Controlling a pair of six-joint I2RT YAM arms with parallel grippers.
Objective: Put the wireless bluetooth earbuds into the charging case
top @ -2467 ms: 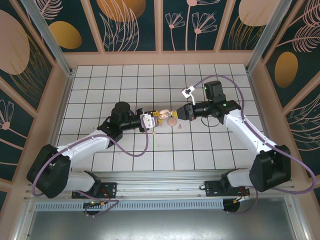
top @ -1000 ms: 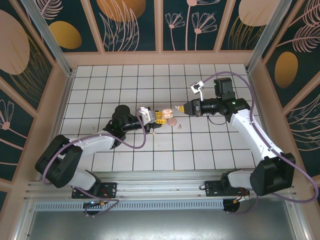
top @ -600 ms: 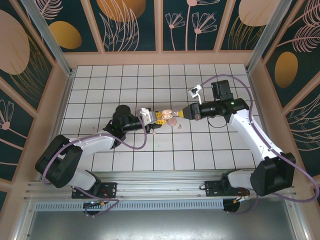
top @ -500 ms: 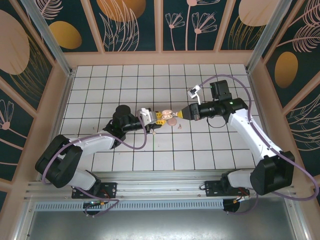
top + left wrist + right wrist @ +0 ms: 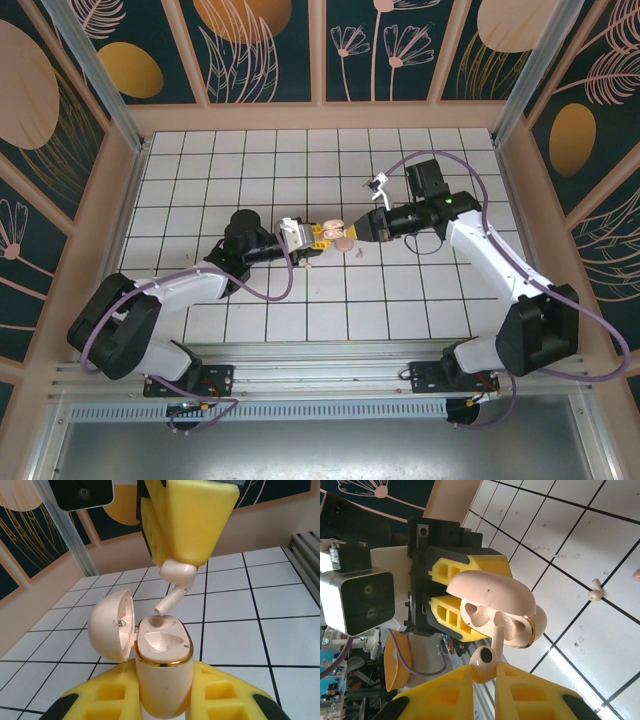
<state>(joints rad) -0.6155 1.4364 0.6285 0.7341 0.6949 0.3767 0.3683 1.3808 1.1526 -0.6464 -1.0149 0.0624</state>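
One white-tiled bench (image 5: 250,160) carried everything, with dark panels (image 5: 260,45) painted with flowers and leaves standing around it. Both arms reached in toward its middle: the left arm (image 5: 180,285) stretched low from the near left, and the right arm (image 5: 490,260) bent in from the near right, so that their tips met almost nose to nose.

The left fingers (image 5: 162,695), padded in yellow foam, were closed on the charging case (image 5: 162,652) and held it upright by its lower body, above the tiles. Its lid (image 5: 112,625) stood swung open to the left in the left wrist view, and the gold-rimmed top of the base faced upward with a round socket (image 5: 156,623) showing at the far end.

The right fingers (image 5: 487,672), also in yellow foam, were pinched on the bulbous head of one earbud (image 5: 176,572). It hung over the open case with its stem slanting down, the tip just at the mouth of the socket; whether it touched the rim could not be told. The earbud was not seated.

A second earbud (image 5: 595,594) lay loose on a tile, apart from the case. In the top view a tiny pale speck (image 5: 359,251) sat on the tiles just near the case, too small to make out.
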